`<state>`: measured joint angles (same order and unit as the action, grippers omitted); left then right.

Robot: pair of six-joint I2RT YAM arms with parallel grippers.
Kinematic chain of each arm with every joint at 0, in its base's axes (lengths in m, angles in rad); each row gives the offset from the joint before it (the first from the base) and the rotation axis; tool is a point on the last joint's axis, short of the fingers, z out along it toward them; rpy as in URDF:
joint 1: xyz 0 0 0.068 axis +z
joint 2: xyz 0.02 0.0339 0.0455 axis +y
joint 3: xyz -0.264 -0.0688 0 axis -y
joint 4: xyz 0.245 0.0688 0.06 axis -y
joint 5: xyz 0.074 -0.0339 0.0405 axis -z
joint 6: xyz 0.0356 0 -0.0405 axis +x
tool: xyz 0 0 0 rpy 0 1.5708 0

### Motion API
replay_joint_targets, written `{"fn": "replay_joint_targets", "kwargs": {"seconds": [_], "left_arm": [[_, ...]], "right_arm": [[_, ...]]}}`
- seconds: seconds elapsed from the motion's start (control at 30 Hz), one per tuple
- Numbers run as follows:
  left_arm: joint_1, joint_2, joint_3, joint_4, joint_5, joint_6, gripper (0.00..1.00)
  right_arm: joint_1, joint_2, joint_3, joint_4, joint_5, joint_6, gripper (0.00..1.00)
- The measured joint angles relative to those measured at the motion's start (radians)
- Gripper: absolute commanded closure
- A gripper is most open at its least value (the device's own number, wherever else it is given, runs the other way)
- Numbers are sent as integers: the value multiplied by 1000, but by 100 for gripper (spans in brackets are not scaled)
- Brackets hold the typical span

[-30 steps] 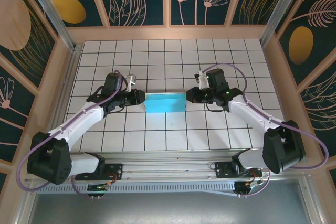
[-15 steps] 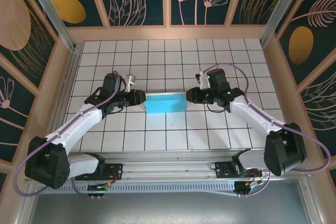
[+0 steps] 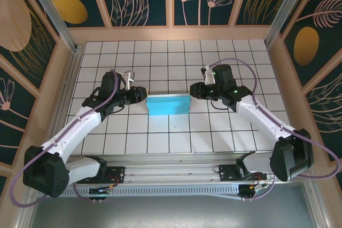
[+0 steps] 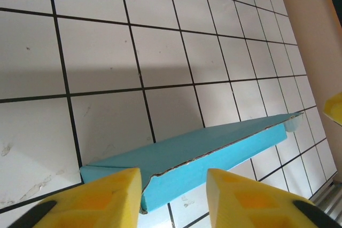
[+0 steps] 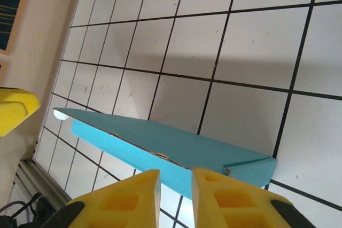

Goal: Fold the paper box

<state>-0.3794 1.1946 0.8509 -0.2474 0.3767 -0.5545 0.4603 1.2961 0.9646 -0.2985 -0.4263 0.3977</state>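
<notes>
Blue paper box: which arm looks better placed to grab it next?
Probably left, narrowly. The left end effector stands open wider, with the end of the paper box lined up at its gap. The right end effector is just as near, but its gap is narrow.

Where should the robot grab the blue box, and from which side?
Probably best to grip a short end of the blue box, coming in low from that side. It has raised walls standing up from the table, so its edges can be pinched, and each short end faces an arm.
</notes>
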Motion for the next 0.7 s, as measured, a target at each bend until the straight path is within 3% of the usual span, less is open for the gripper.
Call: {"fn": "replay_joint_targets", "kwargs": {"seconds": [0.33, 0.7], "left_arm": [[-8, 39, 3, -71, -17, 39, 65], [-16, 58, 4, -102, -18, 66, 70]], "right_arm": [[3, 19, -18, -7, -1, 2, 80], [9, 27, -38, -7, -12, 2, 84]]}}
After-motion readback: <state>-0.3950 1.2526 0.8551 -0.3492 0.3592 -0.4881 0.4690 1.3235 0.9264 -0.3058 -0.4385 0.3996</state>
